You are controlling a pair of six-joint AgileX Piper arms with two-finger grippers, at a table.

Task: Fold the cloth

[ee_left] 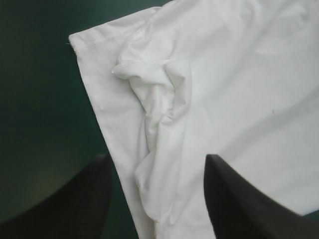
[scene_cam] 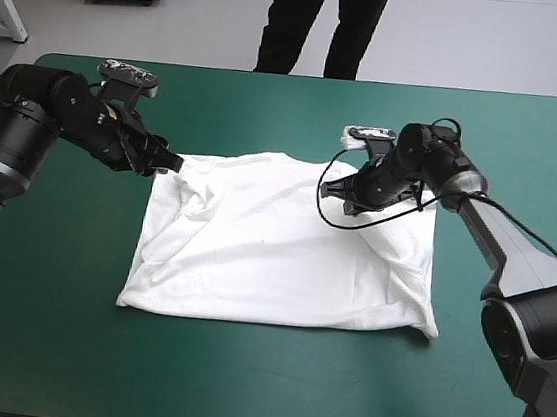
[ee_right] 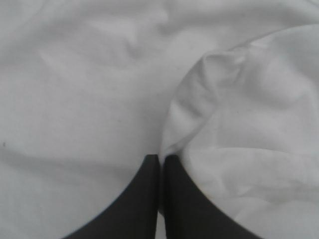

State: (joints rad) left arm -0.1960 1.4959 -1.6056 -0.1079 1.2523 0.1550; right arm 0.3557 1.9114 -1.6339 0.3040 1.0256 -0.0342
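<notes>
The white T-shirt (scene_cam: 284,249) lies spread over the middle of the table, wrinkled along its left side and with its far right part folded over. At the shirt's far left corner my left gripper (scene_cam: 166,164) is open; in the left wrist view a bunched ridge of the T-shirt (ee_left: 159,119) runs between the left gripper's (ee_left: 157,159) spread fingers. Over the far right part my right gripper (scene_cam: 337,192) is shut on the T-shirt. In the right wrist view the right gripper (ee_right: 162,158) pinches the end of a raised fold of the T-shirt (ee_right: 239,124).
The teal-green cover (scene_cam: 268,389) shows on every side of the shirt, with the widest strip toward the table's right edge. Dark cover (ee_left: 40,99) lies beside the shirt's hem in the left wrist view.
</notes>
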